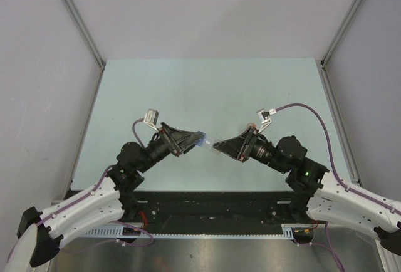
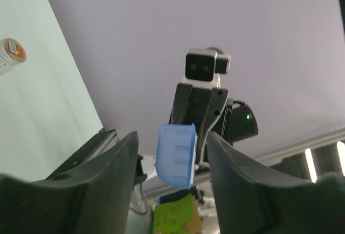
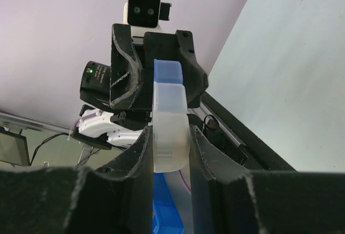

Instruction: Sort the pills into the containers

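Uncapping looks like the step in hand. The right pincer [image 1: 220, 146] is clamped on the clear vial [image 3: 171, 137] and holds it in the air over the middle of the desk [image 1: 207, 90]. The left pincer [image 1: 193, 138] is spread around the blue cap [image 2: 177, 156], with a gap on both sides in its wrist view, so it is not gripping yet.

To do it well: centre the cap between the fingers, close fully on the ribbed part, then twist or pull along the vial's axis. Right holds firm, and the mouth should end up tilted upward.

The round jar [image 2: 11, 55] with orange contents sits on the desk, just beyond the right pincer. I can't make out any loose pills.

Room: the far half of the desk is open and the side rails [image 1: 75, 21] are well apart from the arms. The tight spot is between the two wrists, so back the left one out along its own line.
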Tool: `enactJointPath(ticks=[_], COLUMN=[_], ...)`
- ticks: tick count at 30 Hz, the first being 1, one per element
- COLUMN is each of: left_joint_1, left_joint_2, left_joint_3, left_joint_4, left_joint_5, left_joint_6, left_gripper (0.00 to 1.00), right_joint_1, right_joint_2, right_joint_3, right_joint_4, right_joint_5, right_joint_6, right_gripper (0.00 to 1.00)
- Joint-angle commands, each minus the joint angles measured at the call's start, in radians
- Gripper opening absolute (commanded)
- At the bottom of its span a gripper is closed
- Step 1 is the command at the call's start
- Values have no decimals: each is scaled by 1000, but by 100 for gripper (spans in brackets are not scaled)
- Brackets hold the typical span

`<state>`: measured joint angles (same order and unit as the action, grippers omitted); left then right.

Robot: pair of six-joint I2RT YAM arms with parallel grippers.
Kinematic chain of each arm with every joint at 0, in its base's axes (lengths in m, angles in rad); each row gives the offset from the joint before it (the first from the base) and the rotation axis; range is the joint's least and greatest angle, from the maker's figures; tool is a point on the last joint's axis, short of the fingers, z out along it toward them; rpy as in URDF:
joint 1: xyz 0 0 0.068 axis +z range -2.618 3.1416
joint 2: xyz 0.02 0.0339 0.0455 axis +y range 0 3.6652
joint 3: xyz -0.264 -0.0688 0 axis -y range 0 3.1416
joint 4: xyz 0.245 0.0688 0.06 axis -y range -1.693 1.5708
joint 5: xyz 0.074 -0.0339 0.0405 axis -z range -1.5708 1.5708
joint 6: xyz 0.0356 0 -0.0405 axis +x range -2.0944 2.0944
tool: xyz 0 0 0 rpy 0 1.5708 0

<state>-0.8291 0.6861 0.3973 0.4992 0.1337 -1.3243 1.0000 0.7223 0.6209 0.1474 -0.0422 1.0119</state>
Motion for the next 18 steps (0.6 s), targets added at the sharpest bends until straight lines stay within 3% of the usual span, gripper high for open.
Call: enactJointPath(ticks=[1, 4, 7, 18], left_joint_1=[-1, -1, -1, -99], left_joint_2=[-25, -40, -45, -51], left_joint_3=[-5, 8, 20, 69], left_joint_4=[-10, -10, -10, -2], left_joint_5=[-19, -20, -2, -51], left_joint_6=[17, 46, 77, 204], left_gripper=[68, 81, 85, 70], right_joint_1=[0, 0, 2, -1], right_joint_2=[-23, -32, -44, -50], right_joint_3=[13, 13, 13, 13], right_joint_4=[29, 23, 21, 55], right_joint_5=[11, 30, 54, 131], right_joint_6=[-12, -3, 8, 43], right_gripper=[0, 0, 0, 0])
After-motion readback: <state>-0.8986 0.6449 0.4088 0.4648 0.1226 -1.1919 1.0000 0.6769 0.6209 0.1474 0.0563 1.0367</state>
